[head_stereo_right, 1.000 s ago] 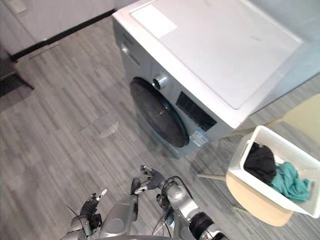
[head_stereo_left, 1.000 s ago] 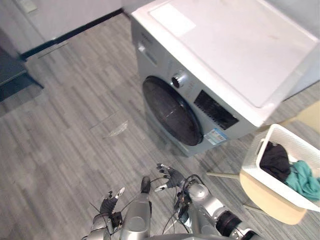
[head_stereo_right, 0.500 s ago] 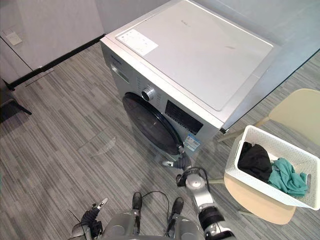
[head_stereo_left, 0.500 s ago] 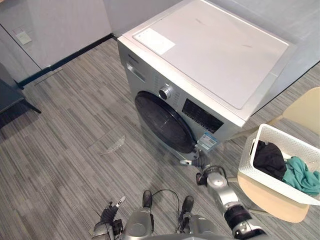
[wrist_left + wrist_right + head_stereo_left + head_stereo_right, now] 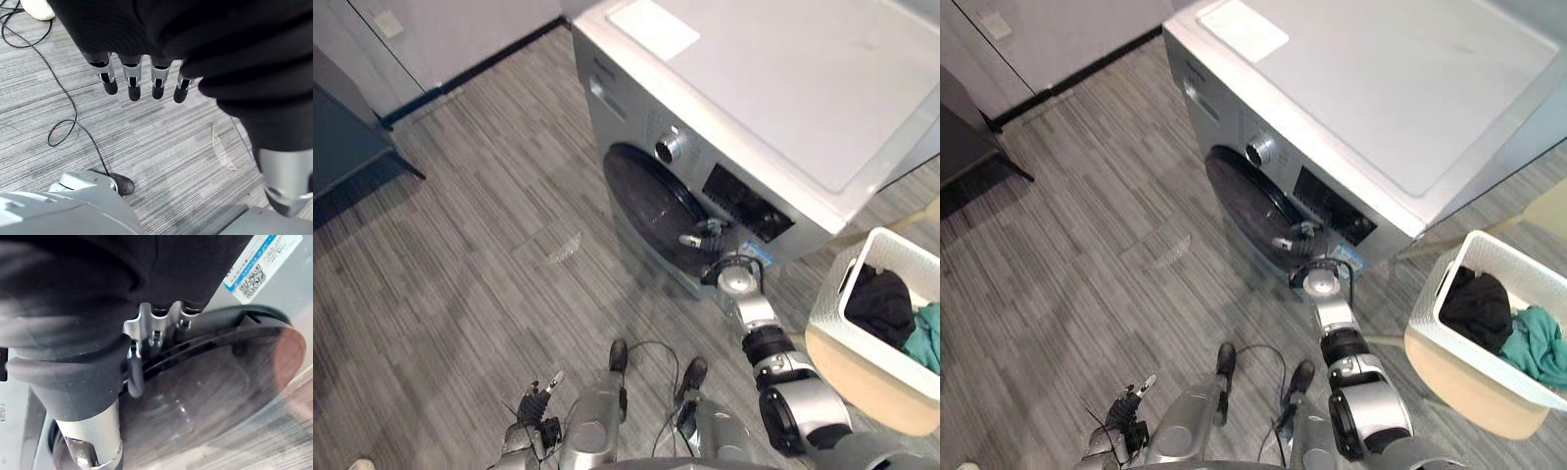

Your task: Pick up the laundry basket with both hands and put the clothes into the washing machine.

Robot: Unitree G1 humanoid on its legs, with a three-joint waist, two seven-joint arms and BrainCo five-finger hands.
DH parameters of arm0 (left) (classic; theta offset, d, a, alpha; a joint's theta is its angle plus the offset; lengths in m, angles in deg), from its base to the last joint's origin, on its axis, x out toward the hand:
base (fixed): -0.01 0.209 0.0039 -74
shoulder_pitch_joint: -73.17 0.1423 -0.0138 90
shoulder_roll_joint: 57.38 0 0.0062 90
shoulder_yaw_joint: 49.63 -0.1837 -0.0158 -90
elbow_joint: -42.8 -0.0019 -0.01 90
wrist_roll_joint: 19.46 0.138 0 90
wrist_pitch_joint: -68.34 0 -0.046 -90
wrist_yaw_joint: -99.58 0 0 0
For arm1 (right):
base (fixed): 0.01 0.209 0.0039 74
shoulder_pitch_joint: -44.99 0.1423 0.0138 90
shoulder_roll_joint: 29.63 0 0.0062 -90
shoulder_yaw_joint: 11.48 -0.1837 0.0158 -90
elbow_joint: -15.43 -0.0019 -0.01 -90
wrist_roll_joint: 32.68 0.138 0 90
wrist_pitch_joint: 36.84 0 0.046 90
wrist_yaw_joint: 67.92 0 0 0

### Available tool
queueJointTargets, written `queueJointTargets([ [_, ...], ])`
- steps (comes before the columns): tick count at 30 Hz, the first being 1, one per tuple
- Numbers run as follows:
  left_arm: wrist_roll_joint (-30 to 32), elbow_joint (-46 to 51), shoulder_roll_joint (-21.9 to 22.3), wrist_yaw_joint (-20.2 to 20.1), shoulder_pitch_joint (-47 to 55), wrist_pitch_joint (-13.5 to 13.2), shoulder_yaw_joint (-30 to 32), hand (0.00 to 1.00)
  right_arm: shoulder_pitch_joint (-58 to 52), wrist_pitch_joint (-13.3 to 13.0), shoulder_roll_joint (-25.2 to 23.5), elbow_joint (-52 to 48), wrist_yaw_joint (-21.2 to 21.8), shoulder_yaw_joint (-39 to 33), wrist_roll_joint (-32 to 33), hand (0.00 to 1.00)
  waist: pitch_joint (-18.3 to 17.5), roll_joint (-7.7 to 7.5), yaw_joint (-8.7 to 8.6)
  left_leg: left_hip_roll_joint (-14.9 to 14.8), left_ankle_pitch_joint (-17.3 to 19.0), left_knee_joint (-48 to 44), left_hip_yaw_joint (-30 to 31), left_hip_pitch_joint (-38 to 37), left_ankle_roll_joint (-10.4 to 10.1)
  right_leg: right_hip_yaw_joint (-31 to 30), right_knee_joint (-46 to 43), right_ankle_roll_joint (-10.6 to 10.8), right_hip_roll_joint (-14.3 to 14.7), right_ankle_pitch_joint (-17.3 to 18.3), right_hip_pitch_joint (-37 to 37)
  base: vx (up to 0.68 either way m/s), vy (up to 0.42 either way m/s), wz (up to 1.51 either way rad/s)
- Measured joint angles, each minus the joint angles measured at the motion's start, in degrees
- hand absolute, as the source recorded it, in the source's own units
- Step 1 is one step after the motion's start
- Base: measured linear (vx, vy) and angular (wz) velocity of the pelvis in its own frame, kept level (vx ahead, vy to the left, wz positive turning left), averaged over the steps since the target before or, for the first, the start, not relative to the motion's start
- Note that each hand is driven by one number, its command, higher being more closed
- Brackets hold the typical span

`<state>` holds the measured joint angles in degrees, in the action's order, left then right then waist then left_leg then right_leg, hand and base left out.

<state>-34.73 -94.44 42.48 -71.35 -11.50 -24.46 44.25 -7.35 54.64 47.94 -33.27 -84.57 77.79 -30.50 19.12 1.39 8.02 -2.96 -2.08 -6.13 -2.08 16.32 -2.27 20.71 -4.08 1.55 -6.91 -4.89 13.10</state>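
Observation:
The silver washing machine (image 5: 773, 88) stands ahead with its round dark door (image 5: 646, 201) facing me. My right hand (image 5: 710, 235) is at the door's right edge. In the right wrist view its fingers (image 5: 157, 333) reach behind the door's rim and its thumb (image 5: 135, 377) lies curled on the front. A dark gap shows between rim and machine. The white laundry basket (image 5: 832, 294) sits on a beige chair (image 5: 862, 387) to the right, holding a black garment (image 5: 881, 304) and a teal one (image 5: 928, 338). My left hand (image 5: 533, 403) hangs low over the floor, fingers (image 5: 132, 78) straight, holding nothing.
A clear scrap of plastic (image 5: 558, 245) lies on the grey plank floor left of the machine. Dark furniture (image 5: 342, 137) stands at the far left by the wall. A person's white shoe (image 5: 36, 7) shows in the left wrist view.
My right arm has stretched forward from low by my body to the door's right rim and hooked its fingers behind it. The camera has shifted. The left hand stays low.

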Motion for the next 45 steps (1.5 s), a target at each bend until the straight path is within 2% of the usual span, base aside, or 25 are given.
queueJointTargets([
  [4, -1.1, 3.7, 0.2, 1.0, -0.3, -0.5, -1.9, 0.0, 8.2, -1.2, -0.3, 3.1, -2.3, -5.9, 0.0, 0.0, 3.1, 1.55, 0.33, -0.4, -0.1, 0.5, 0.5, 4.3, -0.4, 1.3, -2.5, 0.4, -0.4, 0.5, 5.1, -0.22, -0.035, 0.12],
  [5, -1.6, 4.9, 0.2, 1.1, -0.9, -0.9, -2.4, 0.0, 10.8, -1.5, 0.1, 3.9, -2.4, -8.0, 0.0, 0.0, 3.9, 1.22, 0.07, 0.8, 0.0, 0.6, 0.7, 5.5, -0.9, 2.2, -0.4, 1.9, -0.9, 1.6, 6.7, -0.25, -0.03, 0.23],
  [6, -2.1, 5.1, 0.4, 1.1, -1.7, -0.9, -2.3, 0.0, 12.1, -1.9, 1.1, 3.9, -2.2, -8.5, 0.0, 0.0, 4.5, 1.06, 0.02, 1.1, 1.6, -8.7, 1.6, 9.4, 1.3, 3.2, -0.6, 3.4, -1.7, 2.2, 8.3, -0.18, -0.021, -0.41],
  [7, -2.2, 5.9, 2.4, 1.3, -1.8, -1.0, -2.5, 0.0, 14.1, -2.5, 3.5, 3.2, -1.0, -7.6, 0.0, 0.0, 5.3, 5.02, 3.06, -2.1, 7.4, -20.3, 2.7, 12.5, 2.2, 4.0, -11.1, 3.7, -0.8, 4.5, 12.3, -0.08, 0.011, -0.67],
  [8, -2.4, 6.7, 3.3, 1.3, -1.5, -1.3, -3.2, 0.0, 14.8, -2.5, 4.4, 2.0, -0.5, -7.2, 0.0, 0.0, 6.0, 6.83, 3.37, -3.5, 10.5, -18.0, 2.8, 11.4, 1.1, 3.7, -22.5, 1.6, -1.6, 6.7, 14.6, -0.12, -0.043, -0.15],
  [9, -2.7, 8.2, 2.7, 1.3, -2.9, -1.8, -4.5, 0.0, 15.1, -3.9, 5.6, 1.0, -1.5, -8.5, -0.1, 0.0, 7.5, 4.65, 2.55, -0.2, 9.5, -15.9, 1.9, 11.9, 0.4, 1.3, -29.0, 2.6, -6.2, 12.2, 13.9, -0.08, -0.074, 0.87],
  [10, -2.7, 9.7, 2.4, 1.3, -2.6, -2.5, -4.5, 0.0, 16.1, -4.8, 5.9, 0.6, -2.6, -9.7, 0.0, 0.0, 7.8, 3.49, 1.3, 1.0, 7.7, -13.6, 1.7, 13.1, 0.0, 1.1, -23.7, 3.1, -7.1, 18.6, 10.9, -0.15, -0.116, 1.17],
  [11, -3.6, 10.9, 3.6, 1.4, -2.9, -2.8, -4.3, 0.0, 17.9, -5.6, 6.7, 0.3, -2.3, -9.7, 0.0, 0.0, 8.8, 4.6, 0.64, 0.5, 6.3, -14.5, 2.0, 15.0, 0.2, 3.2, -21.2, 2.7, -6.3, 18.4, 11.1, -0.1, -0.059, 0.39],
  [12, -4.2, 11.2, 3.5, 1.4, -2.7, -2.7, -4.4, 0.0, 18.9, -5.7, 7.7, 0.5, -2.1, -8.3, -0.1, 0.0, 8.8, 4.65, 1.95, -0.1, 5.2, -12.0, 1.9, 14.2, 1.2, 5.0, -20.0, 3.9, -6.0, 16.8, 12.0, -0.11, -0.001, -0.13],
  [17, -4.3, 11.2, 3.6, 2.4, -2.8, -2.7, -4.4, 0.0, 17.7, -5.8, 8.2, -0.3, -4.7, -7.9, 0.0, 0.0, 9.0, 3.69, 2.13, -0.8, 2.9, -7.6, -0.6, 13.2, -0.2, 4.7, -18.1, 2.6, -5.9, 14.6, 12.1, -0.06, -0.034, 0.09],
  [22, -4.3, 10.6, 2.8, 3.7, -3.0, -2.5, -4.4, 0.0, 13.1, -5.7, 5.7, -4.4, -4.6, -4.5, -0.1, 0.0, 7.8, 1.45, 1.89, -2.2, -0.6, -5.6, -3.1, 12.6, 0.3, 2.7, -13.5, 1.4, -3.5, 10.1, 11.9, 0.1, -0.019, -0.25],
  [24, -4.3, 10.1, 2.6, 3.8, -3.3, -2.4, -4.5, 0.0, 11.9, -5.7, 5.0, -4.4, -4.6, -3.9, -0.1, 0.0, 7.8, 1.32, 1.41, -2.6, -0.9, -5.8, -3.3, 12.0, 0.6, 2.3, -12.7, 0.9, -3.0, 7.1, 11.1, 0.15, -0.009, -0.07],
  [27, -4.3, 8.7, 2.0, 4.1, -3.5, -2.6, -4.4, 0.0, 11.4, -5.6, 2.6, -1.5, -4.4, -3.3, 0.0, 0.0, 6.9, -0.28, 1.17, -2.6, -1.4, -5.8, -3.8, 10.2, -0.1, 1.1, -11.6, 0.5, -2.7, 6.9, 9.6, 0.17, -0.018, -0.21],
  [28, -4.3, 8.3, 2.0, 4.4, -4.1, -2.5, -4.5, 0.0, 11.5, -5.7, 2.4, -0.2, -4.4, -2.7, 0.0, 1.0, 6.8, -0.34, 0.8, -2.6, -1.4, -5.8, -3.7, 9.7, -0.1, 1.1, -11.0, 0.5, -2.5, 6.9, 8.9, 0.12, -0.018, -0.1],
  [36, -4.3, 8.8, 1.4, 4.8, -4.3, -2.8, -6.0, 0.0, 16.9, -5.8, 4.9, 8.3, -4.4, -2.7, 0.7, 1.0, 6.6, -0.3, 0.75, -2.9, -1.1, -3.7, -0.2, 9.8, -0.7, 3.5, -11.4, 0.4, -1.9, 7.8, 9.0, 0.0, -0.009, 0.08],
  [39, -4.4, 9.3, 1.5, 4.7, -4.2, -2.8, -6.3, 0.0, 17.4, -4.4, 8.5, 9.3, -4.4, -1.0, 2.5, 1.0, 5.5, -0.19, 2.03, -2.9, -1.0, -3.8, 1.1, 11.7, -1.1, 6.2, -13.5, -0.2, -2.6, 9.1, 10.5, -0.1, -0.025, 0.28],
  [40, -4.4, 9.9, 1.6, 4.6, -4.1, -2.9, -6.4, 0.0, 17.9, -2.7, 10.1, 10.3, -4.0, 2.1, 2.9, 1.0, 5.5, -0.15, 2.66, -2.9, -1.1, -3.8, 1.7, 12.1, -1.2, 7.1, -14.6, -0.2, -3.0, 10.4, 10.8, -0.06, -0.068, 0.25],
  [42, -4.3, 9.9, 1.6, 4.6, -4.1, -2.8, -6.6, 0.0, 18.2, -1.6, 10.2, 11.1, -2.2, 8.1, 2.9, 1.0, 4.7, 0.46, 2.74, -2.9, -1.5, -3.6, 3.0, 12.8, -1.9, 8.7, -16.0, -0.5, -3.3, 11.5, 11.3, -0.04, -0.092, 0.3],
  [45, -4.3, 9.8, 2.0, 4.6, -3.8, -2.7, -6.6, 0.0, 17.6, -0.7, 6.0, 11.0, -0.8, 15.8, 2.8, 1.0, 3.4, 0.67, 2.62, -3.2, -1.9, -3.1, 3.4, 12.7, -2.4, 9.8, -17.3, -0.9, -3.3, 12.3, 11.5, 0.02, -0.077, 0.11],
])
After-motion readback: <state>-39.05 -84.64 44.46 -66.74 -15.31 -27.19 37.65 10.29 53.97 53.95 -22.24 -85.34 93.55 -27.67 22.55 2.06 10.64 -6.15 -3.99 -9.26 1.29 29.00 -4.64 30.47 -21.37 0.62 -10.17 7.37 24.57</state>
